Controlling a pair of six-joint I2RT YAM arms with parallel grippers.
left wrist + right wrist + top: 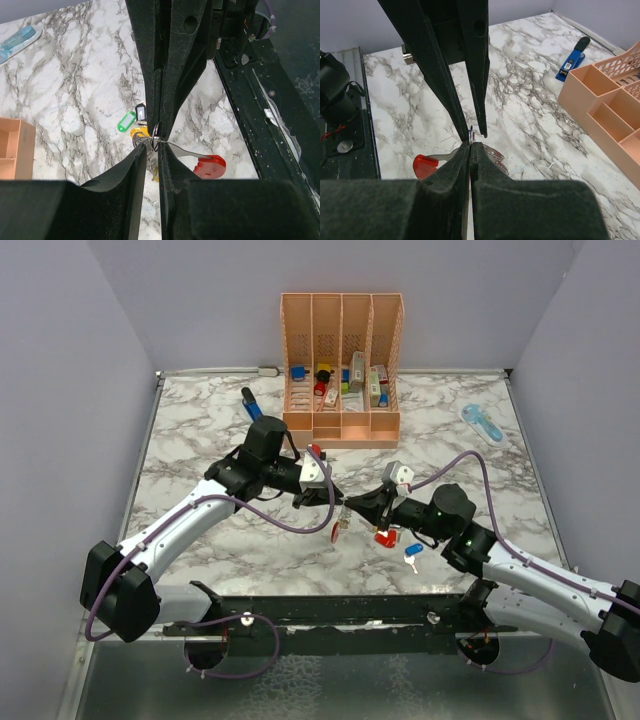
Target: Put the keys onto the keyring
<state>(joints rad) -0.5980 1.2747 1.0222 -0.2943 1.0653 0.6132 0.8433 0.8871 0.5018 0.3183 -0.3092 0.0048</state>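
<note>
- Your two arms meet tip to tip above the middle of the marble table (195,435), just in front of the orange rack (342,365).
- Your right claw (470,146) is clenched on the keyring (471,133). The thin silver ring stands edge-on out of its closed tips, held up off the table.
- Your left claw (154,150) faces it from the opposite side. Its fingers stand a narrow gap apart with the ring between them, and you cannot tell whether they press on the ring.
- Keys (126,121) with green, yellow and black-and-white tags cluster right under the ring in the left wrist view. Whether they are threaded onto it cannot be told.
- A red key (383,537) sits just below the right claw, its metal blade pointing toward the ring. You cannot tell whether it is attached.
- A blue-and-white key (412,553) lies on the table beside the right arm, apart from the ring.
- A dark-blue pen tool (250,403) lies left of the rack.
- A pale-blue gadget (483,423) lies to the right of the rack. Both it and the pen tool are well apart from the claws.
</note>
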